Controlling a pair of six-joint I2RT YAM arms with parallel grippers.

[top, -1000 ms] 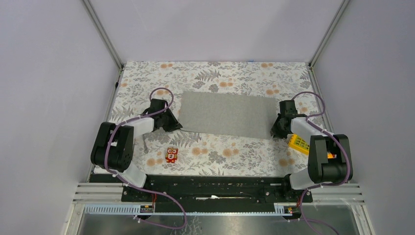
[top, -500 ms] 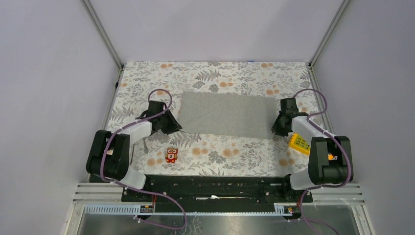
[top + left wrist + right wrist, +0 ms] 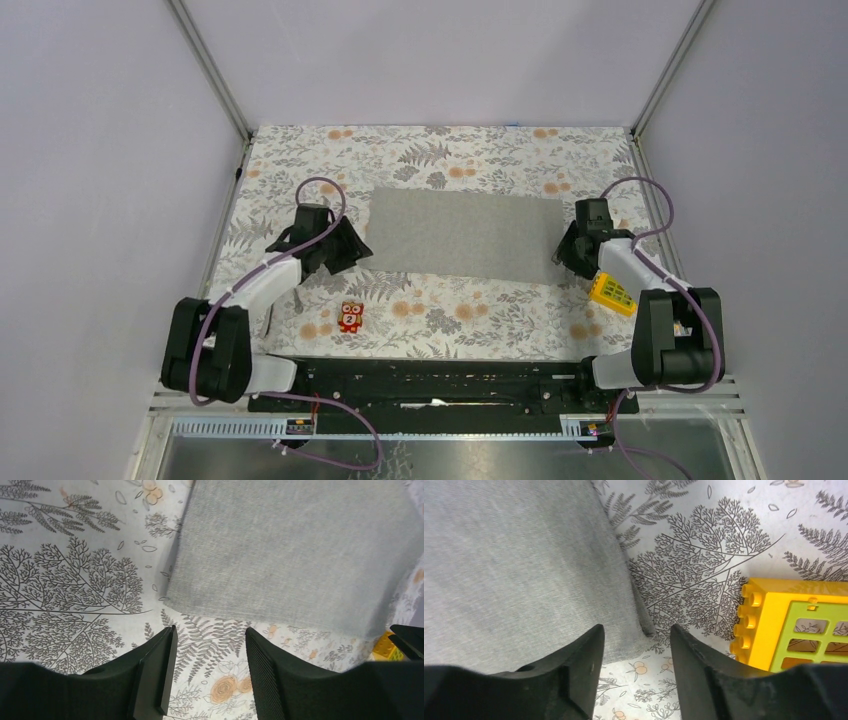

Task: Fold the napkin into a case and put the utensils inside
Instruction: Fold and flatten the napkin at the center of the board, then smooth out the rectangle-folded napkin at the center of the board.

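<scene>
The napkin lies flat on the floral table cover as a plain grey rectangle. My left gripper is open and empty just off its near-left corner. In the left wrist view the napkin fills the upper right, and the gripper hovers over bare floral print. My right gripper is open and empty at the near-right corner. In the right wrist view that corner of the napkin lies just ahead of the gripper. The utensils show partly beside and under the left arm.
A small red toy figure stands on the cover near the front, left of centre. A yellow studded block lies by my right arm, close to the right fingers. Frame posts and walls bound the table.
The left arm's elbow has swung down and to the left, and its gripper has edged slightly away from the napkin's corner. The right arm shifted a little. The napkin has not moved.
</scene>
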